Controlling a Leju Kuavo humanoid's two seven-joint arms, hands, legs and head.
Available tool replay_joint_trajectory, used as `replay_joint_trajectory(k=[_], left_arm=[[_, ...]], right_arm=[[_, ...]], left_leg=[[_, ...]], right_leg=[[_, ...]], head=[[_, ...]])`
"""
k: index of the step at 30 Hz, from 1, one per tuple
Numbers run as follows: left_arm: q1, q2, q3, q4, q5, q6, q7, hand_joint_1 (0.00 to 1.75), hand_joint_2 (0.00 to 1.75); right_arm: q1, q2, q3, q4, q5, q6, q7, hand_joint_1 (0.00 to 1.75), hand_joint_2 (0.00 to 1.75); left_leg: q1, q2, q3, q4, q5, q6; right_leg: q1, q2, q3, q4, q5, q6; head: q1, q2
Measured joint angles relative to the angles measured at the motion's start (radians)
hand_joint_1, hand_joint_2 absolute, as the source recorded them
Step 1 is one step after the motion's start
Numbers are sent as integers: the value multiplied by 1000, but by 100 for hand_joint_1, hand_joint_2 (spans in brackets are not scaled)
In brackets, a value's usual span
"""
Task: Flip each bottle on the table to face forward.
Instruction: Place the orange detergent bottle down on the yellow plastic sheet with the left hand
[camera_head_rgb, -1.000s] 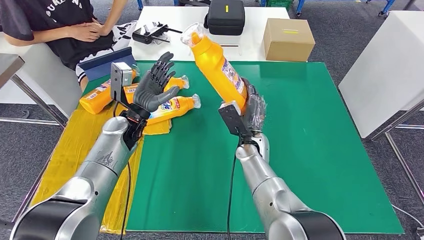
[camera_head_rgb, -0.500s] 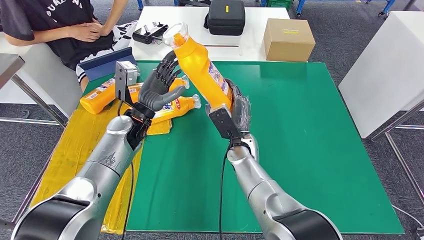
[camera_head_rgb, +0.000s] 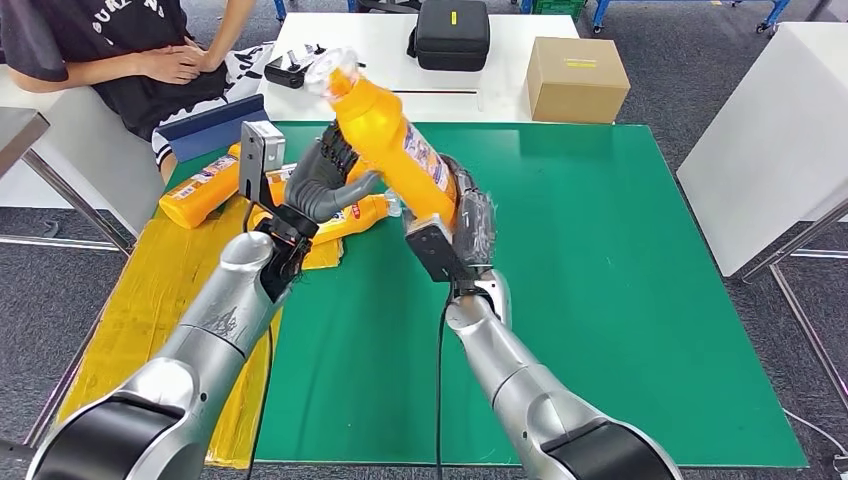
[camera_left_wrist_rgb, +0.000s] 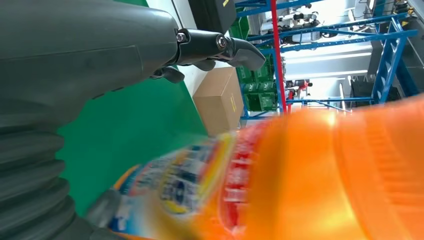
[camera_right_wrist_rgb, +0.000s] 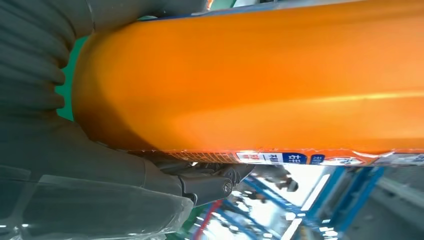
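A: What are the fingers doing, seen from the head?

B: The right hand (camera_head_rgb: 470, 215) grips an orange bottle (camera_head_rgb: 390, 135) raised above the green mat (camera_head_rgb: 620, 300), cap tilted away. The left hand (camera_head_rgb: 325, 180) touches its side, fingers spread.

A: And the wrists?

B: At the left wrist, fingers (camera_left_wrist_rgb: 220, 45) apart beside the blurred bottle (camera_left_wrist_rgb: 310, 175). At the right, fingers (camera_right_wrist_rgb: 210, 182) wrap the bottle (camera_right_wrist_rgb: 260, 80).

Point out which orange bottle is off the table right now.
The orange bottle gripped by the right hand, tilted with its clear cap toward the far table. The other bottles lie on their sides at the mat's left edge, behind the left hand.
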Motion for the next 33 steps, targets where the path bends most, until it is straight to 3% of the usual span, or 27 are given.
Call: replay_joint_trajectory(k=[9,15,25,30,33], left_arm=[[3,-5,-17,-18,4,1,6,0,175],[9,-13,-31,-32,16,0,27,0,175],[34,-20,-46,-68,45,16,54,0,175],[46,-21,-47,-78,52,20,64,0,175],[51,-21,-46,-83,55,23,65,0,175]], right_arm=[[0,0,-37,14,79,-5,6,175,175],[10,0,-99,-1,300,-5,101,175,175],[62,3,-118,-148,759,-13,423,175,175],[83,6,-71,-221,1048,-13,650,175,175],[91,7,-28,-254,1141,-13,747,175,175]], left_leg=[[0,0,0,0,0,0],[0,0,0,0,0,0],[0,0,0,0,0,0],[0,0,0,0,0,0],[0,0,0,0,0,0]], right_leg=[[0,0,0,0,0,0],[0,0,0,0,0,0],[0,0,0,0,0,0],[0,0,0,0,0,0],[0,0,0,0,0,0]], head=[[0,0],[0,0],[0,0],[0,0],[0,0]])
